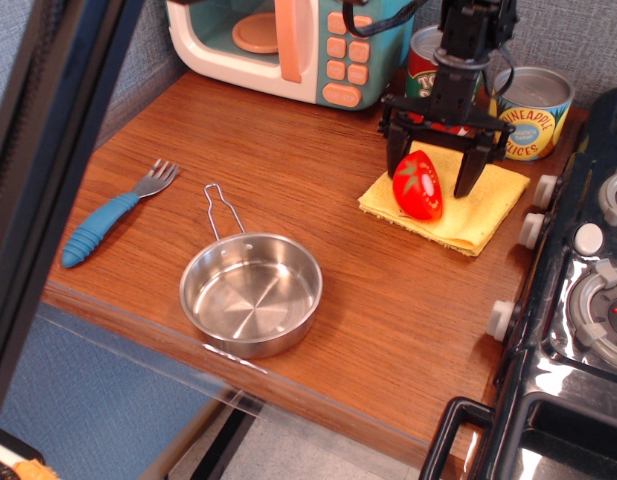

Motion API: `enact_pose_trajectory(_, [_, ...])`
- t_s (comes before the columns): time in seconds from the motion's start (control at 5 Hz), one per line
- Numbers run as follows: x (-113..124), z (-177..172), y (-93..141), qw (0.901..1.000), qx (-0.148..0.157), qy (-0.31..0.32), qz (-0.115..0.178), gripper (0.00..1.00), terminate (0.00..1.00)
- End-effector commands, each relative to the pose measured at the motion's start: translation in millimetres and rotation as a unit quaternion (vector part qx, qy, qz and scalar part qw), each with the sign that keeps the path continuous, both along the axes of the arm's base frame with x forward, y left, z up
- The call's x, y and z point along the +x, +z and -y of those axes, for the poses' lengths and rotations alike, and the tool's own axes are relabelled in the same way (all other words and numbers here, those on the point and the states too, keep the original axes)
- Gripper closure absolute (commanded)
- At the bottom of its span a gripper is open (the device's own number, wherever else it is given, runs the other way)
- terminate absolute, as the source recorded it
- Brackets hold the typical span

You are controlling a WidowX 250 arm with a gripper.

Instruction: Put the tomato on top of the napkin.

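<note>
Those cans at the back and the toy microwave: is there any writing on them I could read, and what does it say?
"PINEAPPLE SLICES": on the yellow can at the back right.
The small print on that can's blue centre patch is too blurred to read.
The red can behind the end effector: label mostly hidden, unreadable.
The toy microwave: its orange buttons show no legible marks.
</note>
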State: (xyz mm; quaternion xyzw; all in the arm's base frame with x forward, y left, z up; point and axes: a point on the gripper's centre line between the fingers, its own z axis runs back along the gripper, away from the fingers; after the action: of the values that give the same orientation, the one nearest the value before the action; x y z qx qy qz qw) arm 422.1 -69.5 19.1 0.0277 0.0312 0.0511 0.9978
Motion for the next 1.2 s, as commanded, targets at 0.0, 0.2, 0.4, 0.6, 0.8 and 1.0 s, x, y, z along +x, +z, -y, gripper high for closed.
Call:
enact_pose_trajectory(0.0, [-20.9,-13.9,84.8,0.9956,-0.029,-0.016,0.088,0.00,0.00])
enact_pose_trajectory(0.2, [-46.1,-28.2,99.4,0.9938,-0.023,-0.029,0.105,0.00,0.00])
enact_pose_trajectory(0.4, [-73.6,-47.6,97.5,0.9945,-0.003,-0.041,0.097,0.00,0.00])
enact_pose_trajectory(0.6, [-95.4,-62.4,86.4,0.9950,0.009,-0.055,0.083,0.00,0.00])
enact_pose_trajectory(0.8, [-105.0,-66.8,76.2,0.9951,0.019,-0.067,0.070,0.00,0.00])
enact_pose_trajectory(1.0, [-111.0,-65.2,71.6,0.9947,0.031,-0.056,0.081,0.00,0.00])
